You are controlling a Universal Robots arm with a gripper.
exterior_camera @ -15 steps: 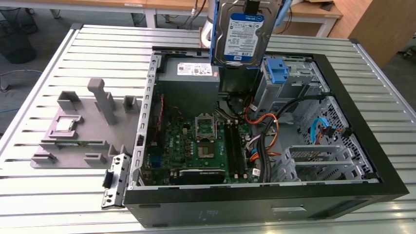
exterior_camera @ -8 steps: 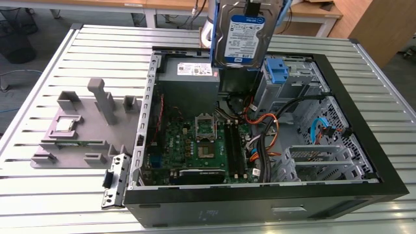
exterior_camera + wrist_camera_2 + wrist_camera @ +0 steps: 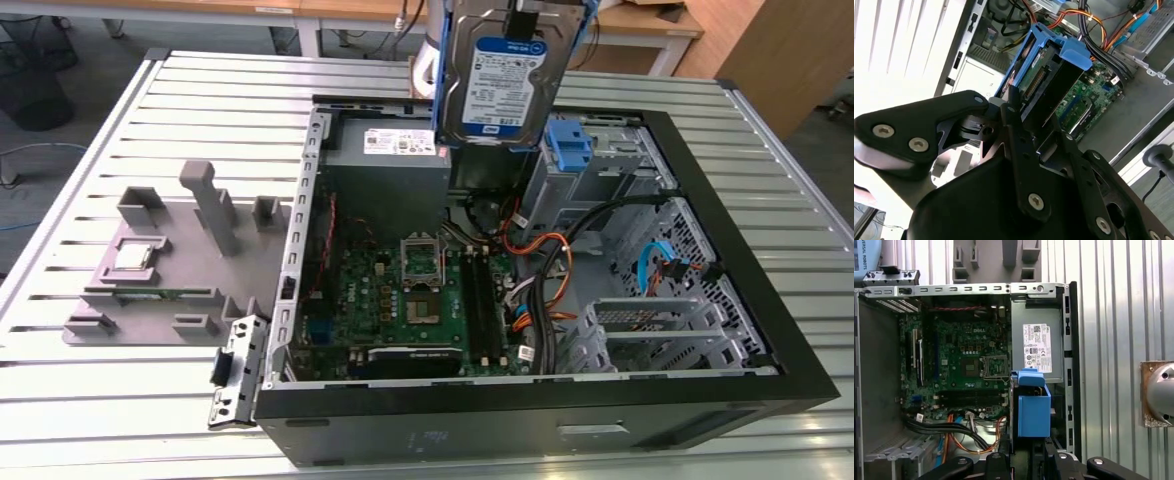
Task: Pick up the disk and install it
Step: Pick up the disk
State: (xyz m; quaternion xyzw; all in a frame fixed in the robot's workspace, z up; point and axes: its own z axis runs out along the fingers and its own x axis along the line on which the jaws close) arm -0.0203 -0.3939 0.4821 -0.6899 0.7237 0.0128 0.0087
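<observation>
above open computer case point(image 3: 534, 425), we hold disk point(image 3: 507, 85) lifted clear, tool point(image 3: 1026, 120) clenched on its edge; pickup done, install not yet: drive unseated.

Slatted metal table point(image 3: 94, 400), wooden desks point(image 3: 647, 25) behind it, grey floor point(image 3: 100, 95) beyond

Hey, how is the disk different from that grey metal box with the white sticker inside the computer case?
The disk hangs upright above the case, clamped in the gripper; the grey box sits inside the case, in a corner. The disk has blue side rails and a white-and-blue label; the grey box has a white sticker. Both are rectangular metal parts.
</observation>
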